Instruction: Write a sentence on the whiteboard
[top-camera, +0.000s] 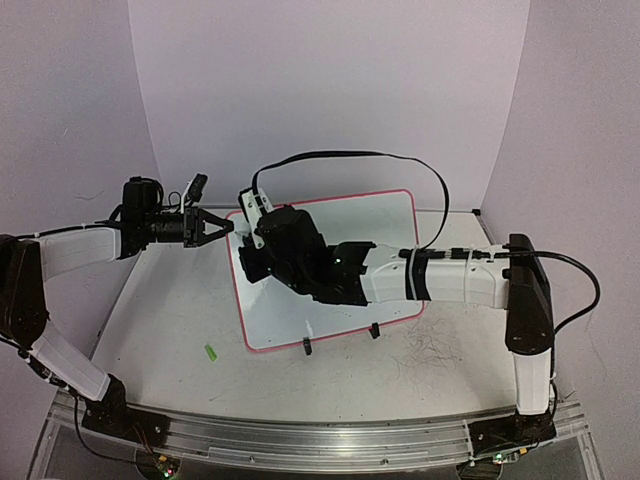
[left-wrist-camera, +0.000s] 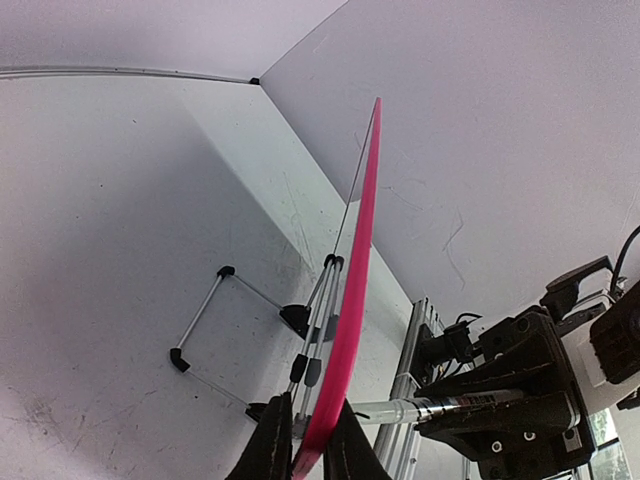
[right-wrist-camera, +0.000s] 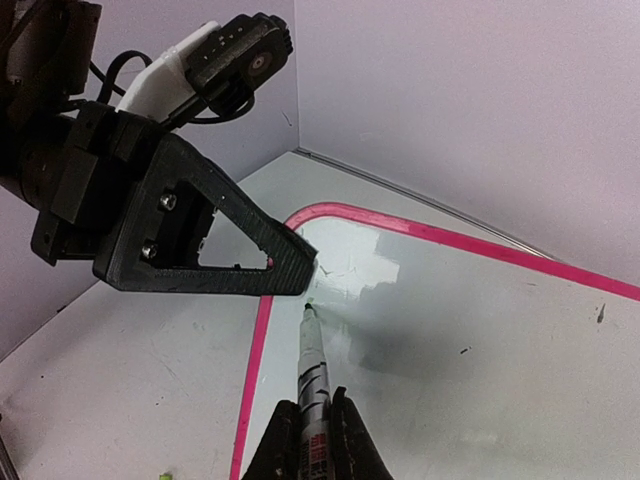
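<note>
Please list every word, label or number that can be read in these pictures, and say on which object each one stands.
Nothing can be read.
On the marker: dark print on the barrel, too small and blurred to read.
On the whiteboard: no legible writing.

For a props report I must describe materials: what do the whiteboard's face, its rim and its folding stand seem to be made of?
The whiteboard face looks like a smooth, glossy coated sheet, since it mirrors light. The rim is pink and evenly coloured, probably plastic. The stand looks like thin silver metal wire with black caps, perhaps rubber or plastic.
</note>
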